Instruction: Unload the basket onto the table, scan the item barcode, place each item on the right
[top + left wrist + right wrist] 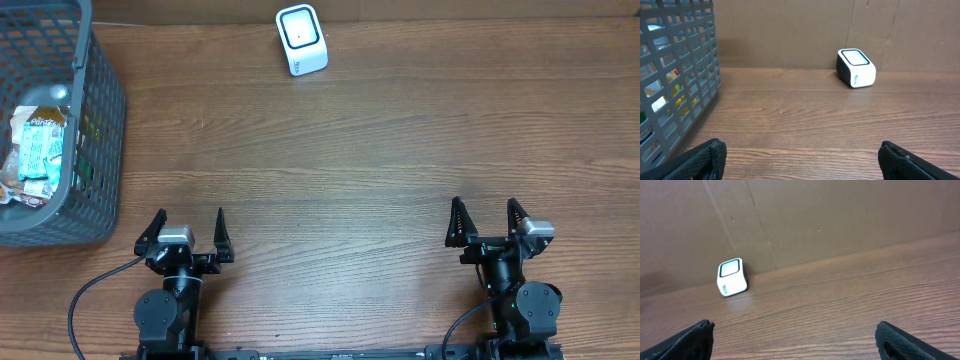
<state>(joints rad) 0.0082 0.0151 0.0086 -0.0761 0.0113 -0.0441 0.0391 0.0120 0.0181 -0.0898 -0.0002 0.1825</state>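
Note:
A white box scanner (301, 40) with a dark window stands at the back of the wooden table, also visible as the scanner (856, 67) and the scanner (732, 276) in the wrist views. Packaged items (35, 150) lie inside a grey mesh basket (100, 150) at the left; no barcode is legible. My left gripper (187, 233) is held above the table near the front edge, open and empty. My right gripper (486, 219) stands open at the front right, nothing between its fingers. Both are far from the scanner.
The basket's wall (680, 85) fills the left of the left wrist view, with colourful packets behind the mesh. A brown cardboard wall (840, 215) backs the table. Bare wood lies between the grippers and the scanner.

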